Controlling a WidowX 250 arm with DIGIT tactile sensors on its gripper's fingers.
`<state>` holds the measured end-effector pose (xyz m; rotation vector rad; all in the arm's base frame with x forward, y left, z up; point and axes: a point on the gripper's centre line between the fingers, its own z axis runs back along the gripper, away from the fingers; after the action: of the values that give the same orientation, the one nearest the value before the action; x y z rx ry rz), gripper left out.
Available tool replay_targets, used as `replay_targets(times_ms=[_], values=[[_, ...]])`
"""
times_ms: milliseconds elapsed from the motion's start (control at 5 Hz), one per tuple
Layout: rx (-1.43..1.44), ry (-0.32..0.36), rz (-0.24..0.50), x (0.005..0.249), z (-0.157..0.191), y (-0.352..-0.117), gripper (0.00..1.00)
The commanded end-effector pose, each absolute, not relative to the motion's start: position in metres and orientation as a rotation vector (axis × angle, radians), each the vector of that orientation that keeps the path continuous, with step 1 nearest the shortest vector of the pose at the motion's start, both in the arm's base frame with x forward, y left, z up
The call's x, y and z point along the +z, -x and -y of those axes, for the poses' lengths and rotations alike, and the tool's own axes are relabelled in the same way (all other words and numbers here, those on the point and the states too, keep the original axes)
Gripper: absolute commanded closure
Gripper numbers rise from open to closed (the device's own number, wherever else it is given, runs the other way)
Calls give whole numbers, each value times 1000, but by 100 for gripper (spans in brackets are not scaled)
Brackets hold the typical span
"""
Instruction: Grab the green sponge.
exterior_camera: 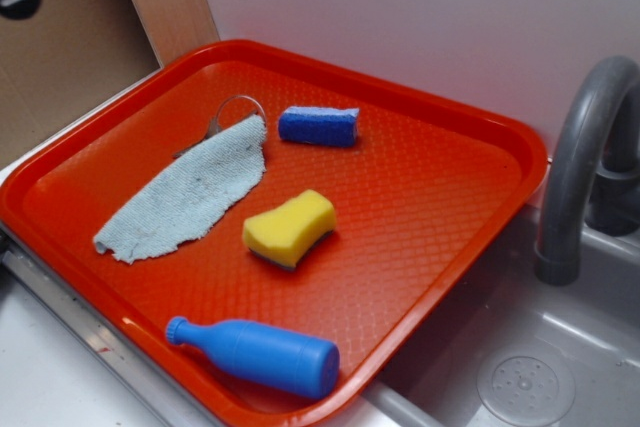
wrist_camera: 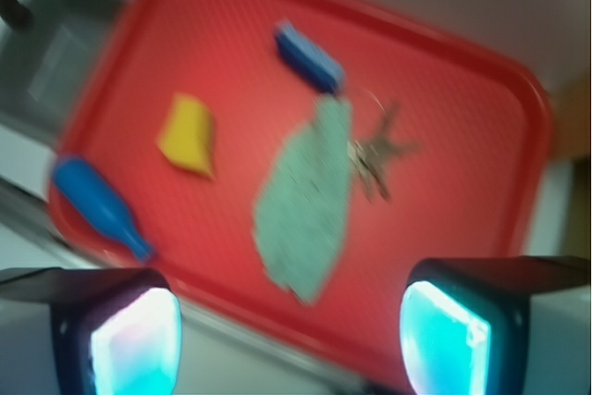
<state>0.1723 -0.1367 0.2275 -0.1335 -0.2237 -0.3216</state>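
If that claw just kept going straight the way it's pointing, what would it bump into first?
Probably the pale blue-grey cloth, or the red tray right beside it. The open gripper aims there, not at the green sponge; the blurred wrist view leaves depth unclear.

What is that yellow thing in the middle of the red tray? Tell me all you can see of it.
It is the green sponge: a soft-looking yellow foam block with a wavy, waisted outline and a thin dark greyish layer along its underside. It lies flat on the red tray, yellow face up, near the middle. Nothing else touches it; the cloth and blue bottle lie apart from it. The gripper is open and away from it.
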Motion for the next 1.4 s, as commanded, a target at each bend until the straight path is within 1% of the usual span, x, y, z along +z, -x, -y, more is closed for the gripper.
replay_targets(times_ms=[0,200,400,600,800,1000,1200], values=[[-279,245,260,211,185,-193,0],[-276,241,210,186,203,-208,0],[-232,240,135,157,219,-224,0],[-247,236,94,131,234,-231,0],[-223,215,35,115,247,-236,0],[-223,185,-8,97,254,-237,0],[-245,124,-92,65,259,-239,0]])
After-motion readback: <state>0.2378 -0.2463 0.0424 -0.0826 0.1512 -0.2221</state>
